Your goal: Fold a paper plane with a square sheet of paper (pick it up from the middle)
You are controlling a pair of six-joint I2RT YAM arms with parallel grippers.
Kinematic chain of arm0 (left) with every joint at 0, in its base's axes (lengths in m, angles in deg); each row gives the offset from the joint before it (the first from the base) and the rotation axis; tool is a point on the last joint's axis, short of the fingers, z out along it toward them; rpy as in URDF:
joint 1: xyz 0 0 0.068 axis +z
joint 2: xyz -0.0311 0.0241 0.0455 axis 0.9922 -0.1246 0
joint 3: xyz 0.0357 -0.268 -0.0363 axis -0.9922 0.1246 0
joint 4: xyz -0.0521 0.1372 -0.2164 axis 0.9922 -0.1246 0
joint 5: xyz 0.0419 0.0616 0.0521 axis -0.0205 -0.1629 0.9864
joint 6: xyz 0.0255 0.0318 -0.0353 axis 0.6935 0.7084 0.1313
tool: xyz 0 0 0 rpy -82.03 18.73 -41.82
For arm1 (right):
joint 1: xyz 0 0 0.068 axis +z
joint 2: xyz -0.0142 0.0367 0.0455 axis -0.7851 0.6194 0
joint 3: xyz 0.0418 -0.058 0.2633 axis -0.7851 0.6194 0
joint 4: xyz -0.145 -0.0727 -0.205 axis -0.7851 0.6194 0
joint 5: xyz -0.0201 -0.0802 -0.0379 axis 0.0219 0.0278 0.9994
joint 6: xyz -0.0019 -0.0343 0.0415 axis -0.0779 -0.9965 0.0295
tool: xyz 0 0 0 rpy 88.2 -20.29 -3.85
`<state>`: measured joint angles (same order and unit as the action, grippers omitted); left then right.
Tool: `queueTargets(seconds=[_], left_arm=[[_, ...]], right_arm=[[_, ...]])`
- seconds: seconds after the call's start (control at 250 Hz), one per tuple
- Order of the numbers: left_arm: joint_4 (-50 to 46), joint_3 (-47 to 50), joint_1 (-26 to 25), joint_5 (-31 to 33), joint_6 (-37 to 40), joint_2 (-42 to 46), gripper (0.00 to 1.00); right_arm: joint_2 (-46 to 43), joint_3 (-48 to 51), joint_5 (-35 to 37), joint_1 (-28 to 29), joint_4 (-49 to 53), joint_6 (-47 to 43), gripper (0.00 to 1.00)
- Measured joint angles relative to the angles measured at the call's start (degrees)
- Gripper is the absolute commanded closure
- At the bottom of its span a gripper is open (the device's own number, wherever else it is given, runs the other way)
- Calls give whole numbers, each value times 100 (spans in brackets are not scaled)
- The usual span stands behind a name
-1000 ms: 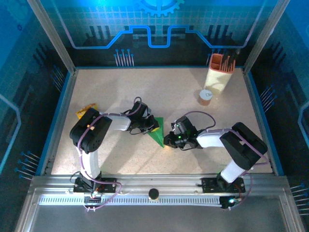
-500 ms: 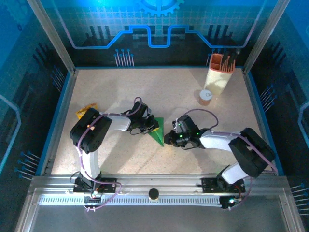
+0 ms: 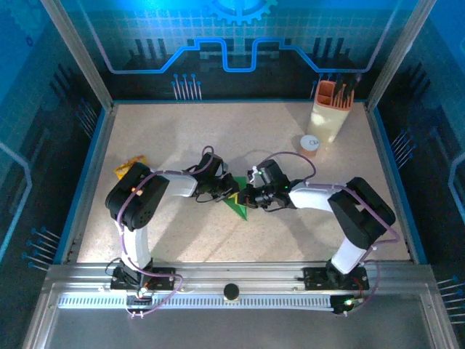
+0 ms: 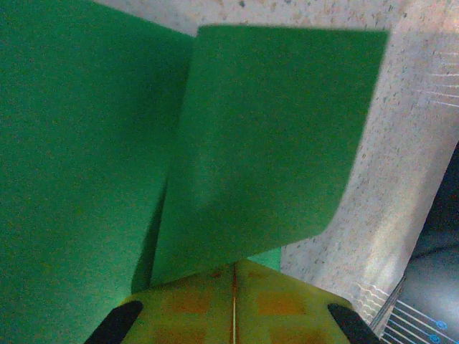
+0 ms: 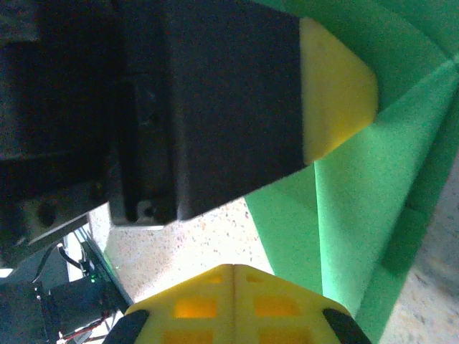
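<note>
– Under the tips of the left gripper [image 4: 233,308] lies the square sheet of paper [image 4: 86,158]. The two yellow fingers [image 4: 186,308] are shut tight together and seem to push down on it.
– Do they pinch it?
– I can't tell. One flap [image 4: 272,129] curls up right in front of them.
– And the right gripper [image 5: 233,304]?
– Its fingers [image 5: 183,312] are together too, with nothing between them. They sit just beside the left gripper, over the bare table [image 5: 208,229] where the paper ends.
– What changed?
– A second ago the right gripper was a bit apart from the left gripper, on its near right side. Now it has slid in close. The left gripper did not move.
– So what does that mean?
– I think the right one is coming in to help press a fold. The paper is a green triangle, not a plane yet.
– What is hard to see?
– From above, both grippers cover part of the paper. Only its point sticks out on the near side of the left gripper. In the right wrist view, the left gripper's dark body hides what lies behind it.
</note>
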<state>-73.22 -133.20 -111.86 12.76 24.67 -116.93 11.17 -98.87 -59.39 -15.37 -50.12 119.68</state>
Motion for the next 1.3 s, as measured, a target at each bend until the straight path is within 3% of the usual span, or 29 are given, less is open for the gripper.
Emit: queueTargets(seconds=[0.571,1.055,1.299], left_arm=[[4,0,-9,-11,2,-7,91],[-2,0,-85,-103,0,-20,91],[0,0,-83,-122,0,-28,91]], right_arm=[[511,0,179,151,258,-127,100],[151,785,223,151,-675,-35,99],[-260,1233,247,155,-671,-20,99]])
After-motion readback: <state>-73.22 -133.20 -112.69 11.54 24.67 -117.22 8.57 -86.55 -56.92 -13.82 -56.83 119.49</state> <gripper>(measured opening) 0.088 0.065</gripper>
